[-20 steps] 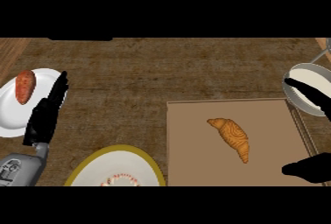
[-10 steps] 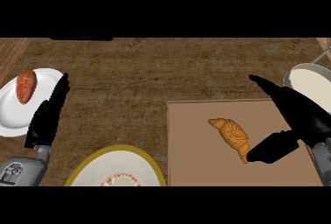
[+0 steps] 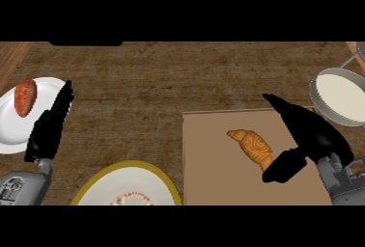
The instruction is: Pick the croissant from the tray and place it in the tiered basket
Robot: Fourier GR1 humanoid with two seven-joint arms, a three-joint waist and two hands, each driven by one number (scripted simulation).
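Croissant [image 3: 251, 147], golden-brown, ridged and tapering, lies slantwise on the flat tan tray [image 3: 214, 183], which sits on our rough wood-grain counter [image 3: 157, 82]. Our right hand [image 3: 314, 137] is spread just beside it, fingers straight, thumb at its lower end, gripping nothing. Our left hand [image 3: 49, 129] rests straight-fingered over the rim of a smooth white plate [image 3: 13, 132]. We see the round, grey-rimmed tiered basket [image 3: 341, 99] at the far right.

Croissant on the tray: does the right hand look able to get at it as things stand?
Probably yes. The right hand is open over the tray, its thumb close beside the croissant, and nothing lies between them.
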